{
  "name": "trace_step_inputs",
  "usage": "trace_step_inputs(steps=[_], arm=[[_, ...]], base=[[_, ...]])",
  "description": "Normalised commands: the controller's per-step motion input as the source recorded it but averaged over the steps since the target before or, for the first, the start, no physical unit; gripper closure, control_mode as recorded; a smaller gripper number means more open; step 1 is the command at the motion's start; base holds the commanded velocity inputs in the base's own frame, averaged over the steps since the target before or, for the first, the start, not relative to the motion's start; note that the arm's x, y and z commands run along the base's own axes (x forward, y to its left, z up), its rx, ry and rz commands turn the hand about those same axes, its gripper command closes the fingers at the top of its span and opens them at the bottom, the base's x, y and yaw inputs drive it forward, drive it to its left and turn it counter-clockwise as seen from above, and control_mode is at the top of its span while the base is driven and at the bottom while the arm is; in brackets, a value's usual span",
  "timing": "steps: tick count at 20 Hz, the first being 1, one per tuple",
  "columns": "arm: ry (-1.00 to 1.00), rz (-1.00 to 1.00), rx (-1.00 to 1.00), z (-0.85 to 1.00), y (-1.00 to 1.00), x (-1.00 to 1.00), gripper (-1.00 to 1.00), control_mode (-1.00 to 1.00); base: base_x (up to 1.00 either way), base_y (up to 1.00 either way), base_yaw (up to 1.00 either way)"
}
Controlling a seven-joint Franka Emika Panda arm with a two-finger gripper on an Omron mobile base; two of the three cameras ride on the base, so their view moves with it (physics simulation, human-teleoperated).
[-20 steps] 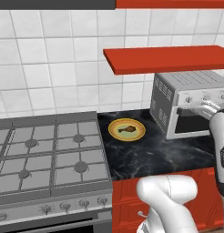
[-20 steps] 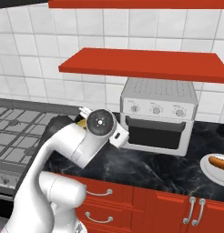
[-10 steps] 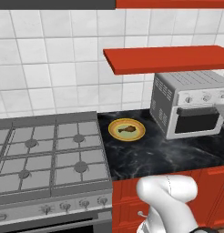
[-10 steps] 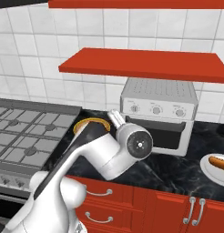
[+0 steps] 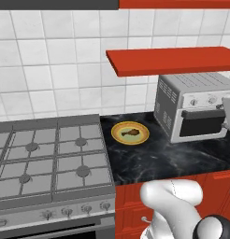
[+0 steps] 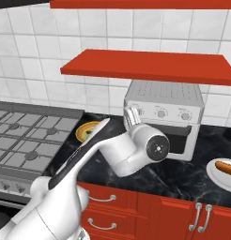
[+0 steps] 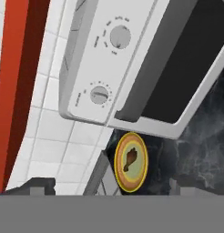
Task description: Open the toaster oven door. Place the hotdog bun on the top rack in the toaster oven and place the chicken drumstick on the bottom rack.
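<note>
The pincer [image 7: 107, 185], jaws apart, faced the toaster oven door [image 7: 186, 68], still shut, at the counter's [image 5: 173, 161] back edge.

On the counter [image 5: 173, 161], the toaster oven [image 5: 194, 105] stands at the back, under the shelf [image 5: 177, 59]. Seen from the left base view, the plate [image 5: 130, 133] lies at about nine o'clock from the oven, near it but apart, and the chicken drumstick [image 5: 131, 132] rests on the plate. The stove [image 5: 49, 156] sits at nine o'clock from the plate, just beside the counter. From the right base view, a second plate [image 6: 216, 174] bearing the hotdog bun [image 6: 226, 166] lies at about four o'clock from the oven.
</note>
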Motion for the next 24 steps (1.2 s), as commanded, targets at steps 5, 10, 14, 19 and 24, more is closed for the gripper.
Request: trace_step_inputs(steps=[5,10,14,19,24], arm=[[0.00,-0.05,0.14,-0.26,-0.20,0.04,-1.00,-1.00],[0.00,-0.05,0.07,-0.15,-0.26,0.13,-1.00,-1.00],[0.00,0.00,0.15,0.00,-0.24,0.22,-1.00,-1.00],[0.00,0.00,0.17,-0.11,-0.15,0.23,-1.00,-1.00],[0.00,0.00,0.12,-0.21,-0.01,0.44,-1.00,-1.00]], base=[[0.00,0.00,0.00],[0.00,0.00,0.00],[0.00,0.00,0.00],[0.00,0.00,0.00],[0.00,0.00,0.00]])
